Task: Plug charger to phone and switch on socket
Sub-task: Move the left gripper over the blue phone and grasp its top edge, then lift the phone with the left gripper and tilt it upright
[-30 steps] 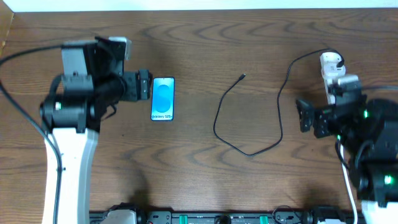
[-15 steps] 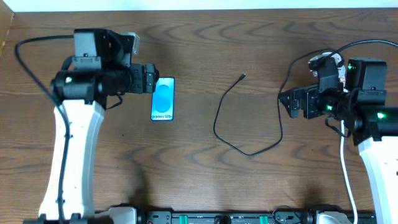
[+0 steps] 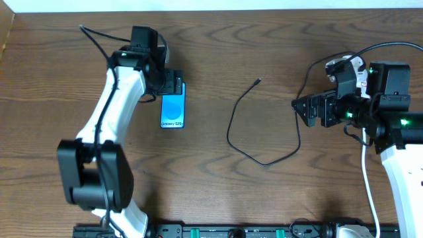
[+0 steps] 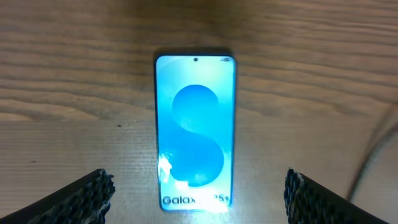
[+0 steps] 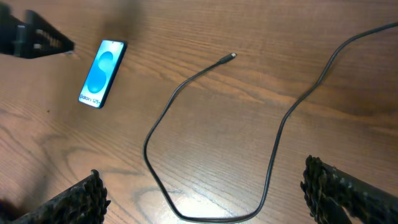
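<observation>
The phone [image 3: 173, 108] lies flat on the wooden table with its blue screen up; it also shows in the left wrist view [image 4: 196, 130] and the right wrist view [image 5: 102, 73]. My left gripper [image 3: 174, 87] is open over the phone's far end, its fingertips [image 4: 84, 198] wide on either side. The black charger cable [image 3: 232, 132] loops across mid-table, its plug tip [image 3: 258, 82] lying free [image 5: 232, 56]. Its white adapter head [image 3: 349, 66] shows partly behind my right arm. My right gripper [image 3: 306, 110] is open and empty above the cable loop [image 5: 273, 155]. The socket is hidden.
A thick white cord [image 3: 367, 192] runs down the right side beside my right arm. The table's far edge meets a white wall at the top. Equipment lines the near edge [image 3: 231, 231].
My left arm has moved down and right, bringing its open gripper over the phone's far end. My right arm has shifted left towards the cable, then held still.
</observation>
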Robot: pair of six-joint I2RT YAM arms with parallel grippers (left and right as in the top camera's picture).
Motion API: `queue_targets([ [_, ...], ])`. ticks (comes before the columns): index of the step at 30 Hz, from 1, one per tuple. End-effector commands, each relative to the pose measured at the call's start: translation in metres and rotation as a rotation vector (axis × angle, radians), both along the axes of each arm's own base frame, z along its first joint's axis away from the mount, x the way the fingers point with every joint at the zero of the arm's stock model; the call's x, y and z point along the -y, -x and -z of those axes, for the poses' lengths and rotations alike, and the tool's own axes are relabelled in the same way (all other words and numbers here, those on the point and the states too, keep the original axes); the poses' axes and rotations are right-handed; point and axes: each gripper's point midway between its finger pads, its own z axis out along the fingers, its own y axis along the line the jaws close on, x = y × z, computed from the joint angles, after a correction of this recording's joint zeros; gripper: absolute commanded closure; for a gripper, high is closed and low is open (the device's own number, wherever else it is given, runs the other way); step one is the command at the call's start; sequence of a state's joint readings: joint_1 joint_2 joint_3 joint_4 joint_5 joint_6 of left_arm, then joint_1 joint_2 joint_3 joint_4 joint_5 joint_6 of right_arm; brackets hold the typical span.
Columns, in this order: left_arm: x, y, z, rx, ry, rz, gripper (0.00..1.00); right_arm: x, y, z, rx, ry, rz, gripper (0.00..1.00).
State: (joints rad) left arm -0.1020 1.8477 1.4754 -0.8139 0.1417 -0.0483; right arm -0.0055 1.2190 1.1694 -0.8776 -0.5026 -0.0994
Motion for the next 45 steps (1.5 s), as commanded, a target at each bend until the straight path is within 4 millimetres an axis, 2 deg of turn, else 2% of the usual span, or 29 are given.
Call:
queue_targets([
  [1, -0.004, -0.007, 0.012, -0.021, -0.018, -0.054, 0.11, -0.001, -0.001, -0.010, 0.026, -0.010, -0.013, 0.01],
  [5, -0.008, -0.008, 0.034, -0.065, -0.035, -0.085, 0.11, -0.001, -0.001, -0.010, 0.027, -0.010, -0.013, 0.01],
  [9, -0.002, -0.002, 0.058, -0.134, -0.038, -0.102, 0.11, 0.001, -0.001, -0.009, 0.024, 0.001, -0.005, 0.01],
  [18, 0.002, 0.002, 0.093, -0.202, -0.056, -0.116, 0.11, 0.002, 0.000, -0.008, 0.016, 0.006, -0.001, 0.04],
  [32, 0.002, 0.001, 0.097, -0.198, -0.056, -0.111, 0.11, 0.002, 0.001, -0.006, 0.010, 0.008, 0.001, 0.03],
  [45, 0.003, 0.015, 0.112, -0.234, -0.048, -0.105, 0.11, 0.002, 0.002, -0.004, -0.001, 0.008, 0.001, 0.03],
])
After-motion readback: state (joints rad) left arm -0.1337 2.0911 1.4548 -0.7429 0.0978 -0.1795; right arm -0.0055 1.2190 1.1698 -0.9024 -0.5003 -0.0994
